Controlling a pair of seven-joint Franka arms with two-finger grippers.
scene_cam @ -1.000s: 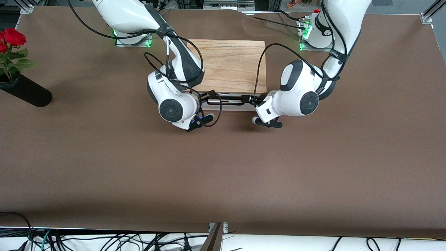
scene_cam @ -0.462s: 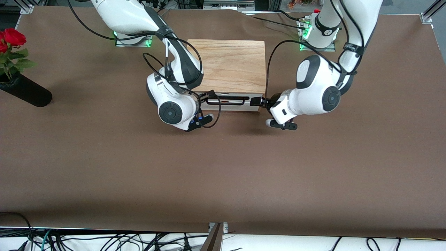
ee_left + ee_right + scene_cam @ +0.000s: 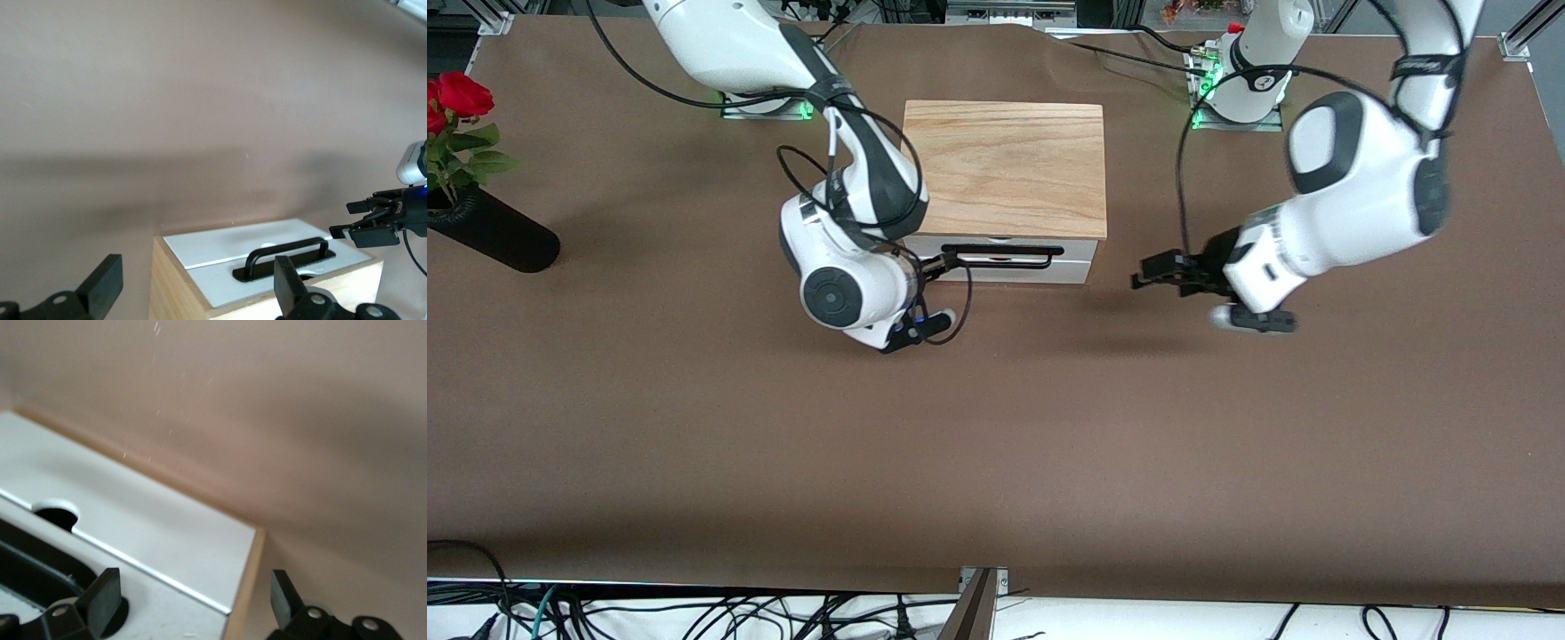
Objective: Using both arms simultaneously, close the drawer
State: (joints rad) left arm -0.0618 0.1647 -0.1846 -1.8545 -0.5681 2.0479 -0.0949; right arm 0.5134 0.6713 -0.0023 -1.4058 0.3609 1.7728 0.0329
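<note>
— Brown covering runs across the whole table (image 3: 996, 444), right? Where does the box sit on it?

— Yes. A light-oak box (image 3: 1005, 169) stands on it, between the two arm bases, and I'll place everything from that box. The drawer (image 3: 1000, 260) is in the box's front face, the side nearest the front camera. Its white panel looks nearly flush with the box, and the black bar handle (image 3: 1000, 256) runs across it.

— And the right gripper (image 3: 945, 261)?

— It is just in front of the box, at the end of the handle toward the right arm's end of the table. Its fingers stand spread apart in the wrist view, with the white panel between them, and they hold nothing. I cannot tell whether a fingertip touches the handle.

— The left gripper (image 3: 1158, 270)?

— It is over bare table, off the box's corner toward the left arm's end, clear of the drawer. Its two fingers (image 3: 100, 283) are wide apart and grip nothing.

— Anything else?

— A black vase (image 3: 494, 231) with a red rose (image 3: 463, 93), well apart from the box, at the table's edge on the right arm's end.
</note>
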